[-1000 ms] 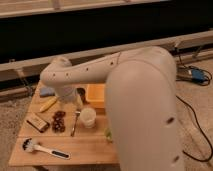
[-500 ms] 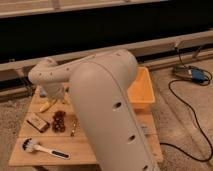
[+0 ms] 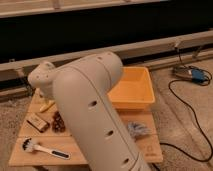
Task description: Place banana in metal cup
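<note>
- Position of the task's thing: the banana (image 3: 47,105) lies flat on the wooden table (image 3: 20,152), out toward the table's 10 o'clock corner. It is close to the far-left edge and apart from the other clutter, which leaves open room around it for a grasp from above.
- The gripper (image 3: 44,97) hangs just over the banana, below the rounded wrist joint (image 3: 42,77) at about 9 o'clock in the view. It points downward, seemingly lined up for a pick. Whether it is open, closed or already gripping the banana cannot be told.
- The thick white arm link (image 3: 95,125) rises from 6 o'clock in the view and bends left, since the banana sits on the table's far-left side. In doing so it covers the middle of the table.
- The metal cup is not in sight. It is probably behind that link, but its place cannot be given.
- An orange tray (image 3: 132,87) sits at the table's 2 o'clock corner, well apart from the banana and seemingly no part of this job.
- A white-handled brush (image 3: 42,148) lies at 7 o'clock. A brown block (image 3: 37,121) and a dark reddish cluster (image 3: 58,122) rest side by side between the brush and the banana. A grey crumpled thing (image 3: 137,130) lies at 4 o'clock.
- By judgement the task is at its early, picking stage, as the banana rests on wood and not in any cup.
- The next move calls for a firm hold across the banana's middle, because a small curved toy could roll or slip free.
</note>
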Controlling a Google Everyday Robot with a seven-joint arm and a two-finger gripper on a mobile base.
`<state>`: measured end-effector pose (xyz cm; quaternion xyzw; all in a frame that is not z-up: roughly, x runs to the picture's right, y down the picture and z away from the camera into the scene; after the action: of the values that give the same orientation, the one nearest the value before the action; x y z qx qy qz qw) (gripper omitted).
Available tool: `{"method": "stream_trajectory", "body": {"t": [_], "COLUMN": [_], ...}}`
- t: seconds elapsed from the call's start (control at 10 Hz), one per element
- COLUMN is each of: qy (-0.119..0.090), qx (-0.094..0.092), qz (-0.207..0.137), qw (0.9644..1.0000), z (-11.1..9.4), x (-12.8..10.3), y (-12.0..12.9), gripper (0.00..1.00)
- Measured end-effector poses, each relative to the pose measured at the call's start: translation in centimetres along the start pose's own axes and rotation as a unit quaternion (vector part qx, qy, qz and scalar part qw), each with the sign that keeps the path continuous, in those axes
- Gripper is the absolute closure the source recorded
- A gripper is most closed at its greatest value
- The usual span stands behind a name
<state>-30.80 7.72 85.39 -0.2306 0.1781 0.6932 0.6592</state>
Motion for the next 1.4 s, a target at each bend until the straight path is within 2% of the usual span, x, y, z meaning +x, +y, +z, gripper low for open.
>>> {"method": "stream_trajectory", "body": {"t": [0.4, 0.8, 1.1, 1.4], "qy": [0.005, 0.009, 0.010, 0.011], "qx": [-0.006, 0.004, 0.015, 0.032], "qz": [-0.019, -0.048, -0.057, -0.057], "qw": [0.9998, 0.9988, 0.9982, 0.9978], "z": [2.8, 4.7, 5.3, 5.9], "x": [-1.0, -2.1, -2.4, -3.1], "y": [3.6, 7.2, 7.7, 6.2], "gripper": [0.35, 0.35, 0.35, 0.35]}}
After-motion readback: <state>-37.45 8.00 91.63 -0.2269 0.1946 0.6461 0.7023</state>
